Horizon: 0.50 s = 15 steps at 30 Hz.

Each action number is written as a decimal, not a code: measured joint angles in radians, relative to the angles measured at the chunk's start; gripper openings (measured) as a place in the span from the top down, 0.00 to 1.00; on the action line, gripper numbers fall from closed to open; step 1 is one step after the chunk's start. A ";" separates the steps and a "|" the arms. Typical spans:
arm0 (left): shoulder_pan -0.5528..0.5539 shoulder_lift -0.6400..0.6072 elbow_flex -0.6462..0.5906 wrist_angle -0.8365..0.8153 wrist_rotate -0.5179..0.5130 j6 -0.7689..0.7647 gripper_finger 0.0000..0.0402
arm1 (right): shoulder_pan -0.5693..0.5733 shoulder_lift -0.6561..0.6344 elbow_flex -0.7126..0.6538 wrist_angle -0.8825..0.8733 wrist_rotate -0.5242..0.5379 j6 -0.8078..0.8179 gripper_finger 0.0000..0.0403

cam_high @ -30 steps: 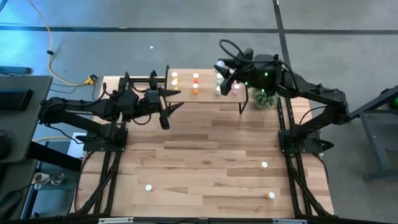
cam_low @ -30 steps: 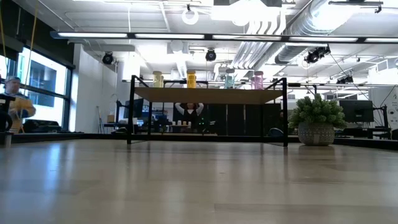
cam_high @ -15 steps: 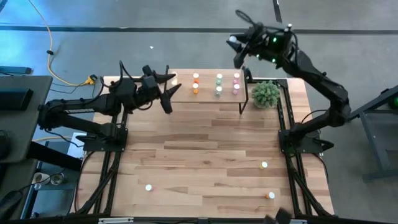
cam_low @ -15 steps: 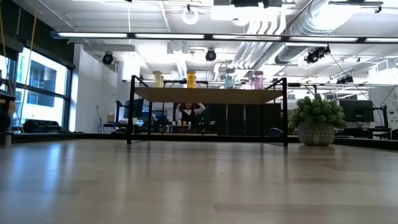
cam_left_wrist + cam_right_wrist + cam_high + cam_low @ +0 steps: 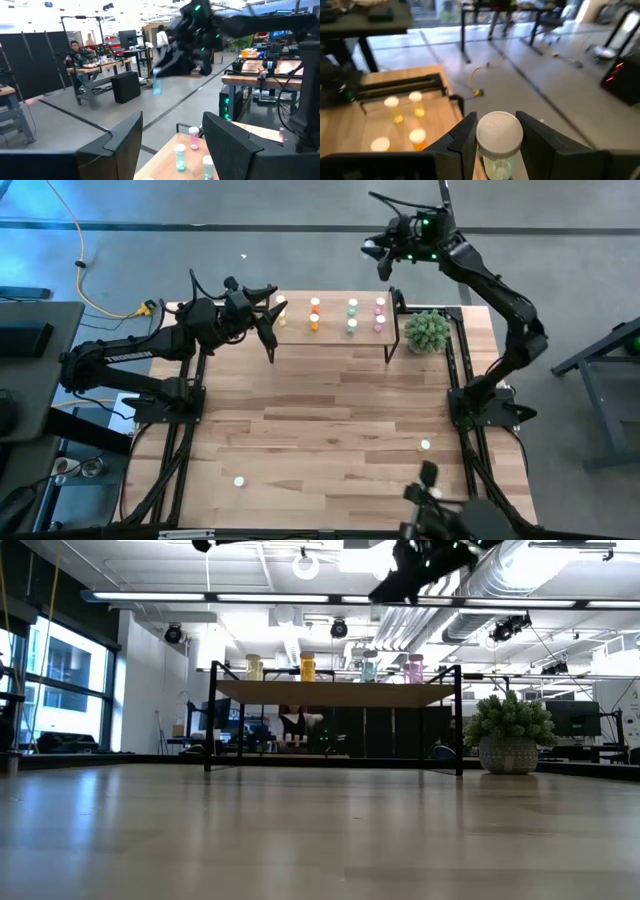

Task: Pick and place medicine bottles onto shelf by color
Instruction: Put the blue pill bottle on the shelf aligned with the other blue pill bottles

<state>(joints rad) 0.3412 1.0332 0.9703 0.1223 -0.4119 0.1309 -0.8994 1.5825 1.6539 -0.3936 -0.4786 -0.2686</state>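
Observation:
The shelf (image 5: 332,330) stands at the table's far edge and carries yellow (image 5: 281,308), orange (image 5: 314,314), green (image 5: 352,315) and pink (image 5: 380,313) medicine bottles in rows. My right gripper (image 5: 373,249) is raised high beyond the shelf's far side, shut on a pale green bottle (image 5: 499,137). The bottle also shows in the left wrist view (image 5: 157,86). My left gripper (image 5: 172,131) is open and empty, in the air over the shelf's left end (image 5: 267,318). Three more bottles (image 5: 424,445) (image 5: 238,480) stand on the tabletop. My right gripper pinches the bottle between its two fingers (image 5: 466,136), on the upper part just below the white cap (image 5: 500,131). The fingers slant down from above. The bottle hangs below them, lifted clear, high above the shelf and table.
A green plant ball (image 5: 427,331) sits right of the shelf. A dark shape (image 5: 432,498) reaches in over the table's near edge on the right. Bare tabletop (image 5: 330,410) lies between the shelf and the loose bottles. People sit at desks in the room behind.
My right gripper has moved toward the far edge with the pale green bottle. My left gripper has gone toward the far edge, to the shelf's left end. A dark shape has come in at the near edge.

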 joint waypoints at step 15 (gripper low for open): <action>0.000 0.000 0.000 -0.003 -0.019 0.003 0.51 | -0.019 0.202 0.000 -0.028 -0.187 -0.046 0.71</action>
<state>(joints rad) 0.3412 1.0336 0.9703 0.1188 -0.4305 0.1341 -0.9181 1.7850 1.6539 -0.4216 -0.6659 -0.3146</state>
